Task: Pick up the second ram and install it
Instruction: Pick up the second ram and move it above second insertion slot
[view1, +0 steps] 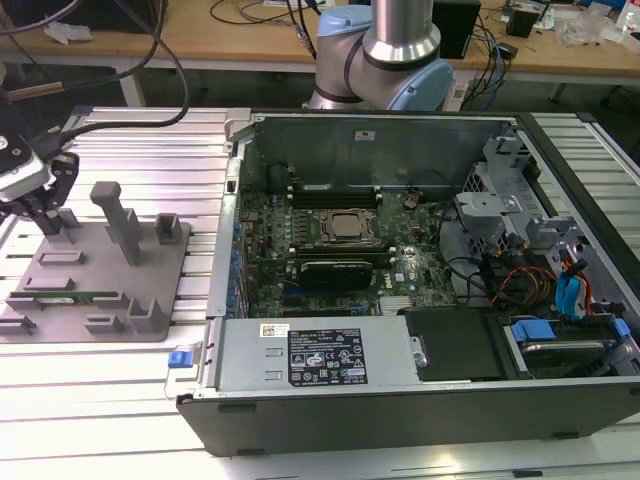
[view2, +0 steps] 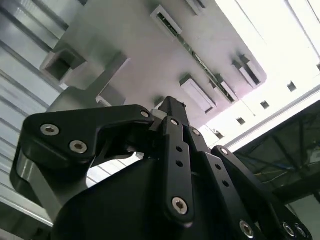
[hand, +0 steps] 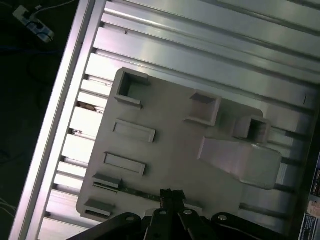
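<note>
Ram in grey fixture slot, near pincer.

Your work surface is a slatted aluminium table, its grooves running across the exterior view. Strong light washes out the near slats. Behind it stands a wooden bench strewn with cables. In the first wrist view, beyond the table's edge, you see dark floor and a white power strip.
</note>
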